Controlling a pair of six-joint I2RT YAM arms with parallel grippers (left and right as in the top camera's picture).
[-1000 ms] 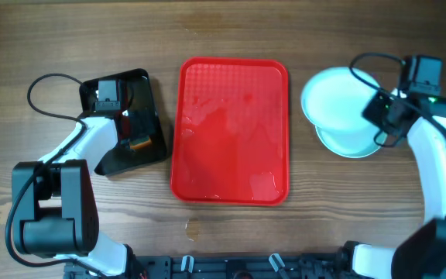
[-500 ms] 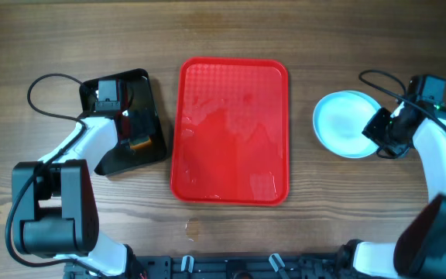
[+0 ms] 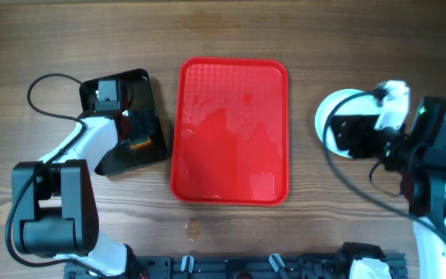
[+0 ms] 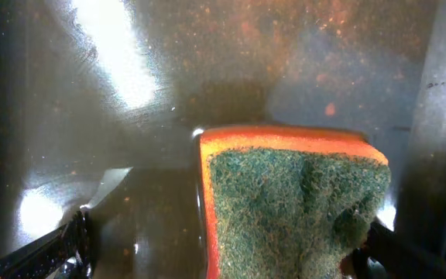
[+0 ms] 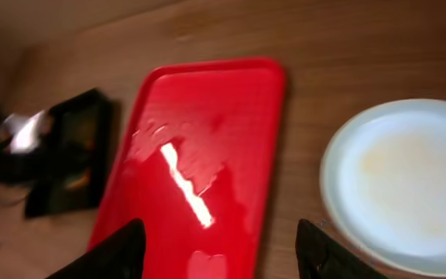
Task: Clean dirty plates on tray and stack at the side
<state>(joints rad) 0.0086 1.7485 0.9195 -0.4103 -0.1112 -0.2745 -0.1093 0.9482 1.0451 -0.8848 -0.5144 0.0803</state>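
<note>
The red tray (image 3: 233,132) lies mid-table, wet and glossy, with no plates on it; it also fills part of the right wrist view (image 5: 200,147). The pale plates (image 3: 334,110) rest on the wood to its right, partly hidden under my right arm. The top plate (image 5: 401,178) looks clean apart from a faint yellowish tint. My right gripper (image 3: 347,137) hangs above the plates, open (image 5: 223,252), holding nothing. My left gripper (image 3: 132,130) is down in the black tray, open (image 4: 227,248), with a green and orange sponge (image 4: 293,201) between its fingers, leaning against the right one.
The small black tray (image 3: 142,81) sits left of the red tray with brownish water in it (image 4: 153,209). A black cable (image 3: 41,97) loops off the left arm. Bare wooden table runs along the back and front edges.
My right gripper has opened and let go of a plate, which now lies flat on the others. The right arm has lifted and moved left toward the tray. The left arm is still.
</note>
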